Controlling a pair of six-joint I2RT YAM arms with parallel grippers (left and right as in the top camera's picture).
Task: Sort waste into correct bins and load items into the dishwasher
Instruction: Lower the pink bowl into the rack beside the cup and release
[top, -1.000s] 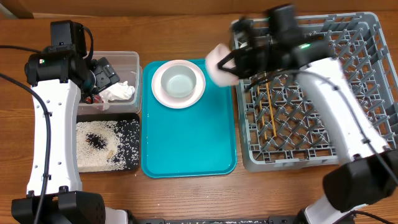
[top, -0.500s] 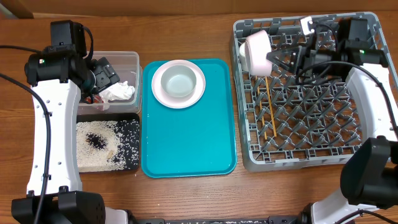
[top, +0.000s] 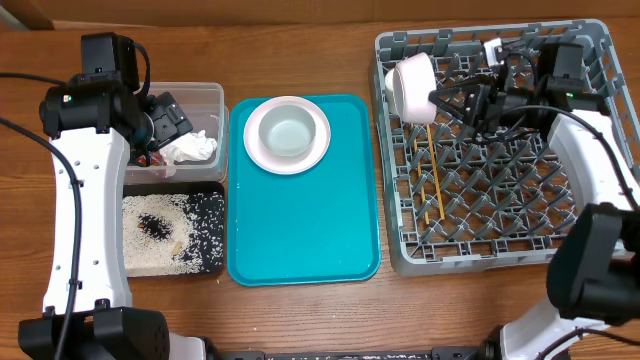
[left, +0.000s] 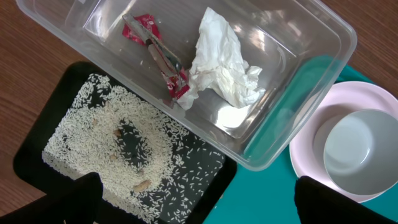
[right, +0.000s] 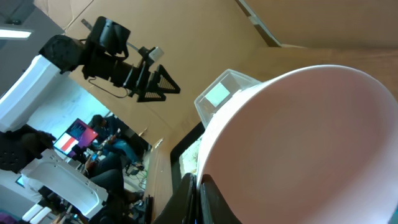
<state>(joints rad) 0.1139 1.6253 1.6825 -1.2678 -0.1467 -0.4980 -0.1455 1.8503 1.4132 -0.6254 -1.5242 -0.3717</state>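
Overhead, the small bowl (top: 412, 88) sat tipped on its side at the far-left corner of the dish rack (top: 520, 190), its rim pinched in your right gripper (top: 440, 100). The chopsticks (top: 438, 190) lay on the rack floor nearby. Your left gripper (top: 168, 118) hung with jaws spread wide above the clear tub (left: 311, 37), which held the napkin (left: 221, 59) and wrapper (left: 163, 59).

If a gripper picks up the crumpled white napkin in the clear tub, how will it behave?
Probably very light and floppy: the napkin is thin crumpled paper with loose folds, so it should squash when pinched. It touches the red wrapper, which might get dragged along. Rolling seems unlikely inside the clear tub.
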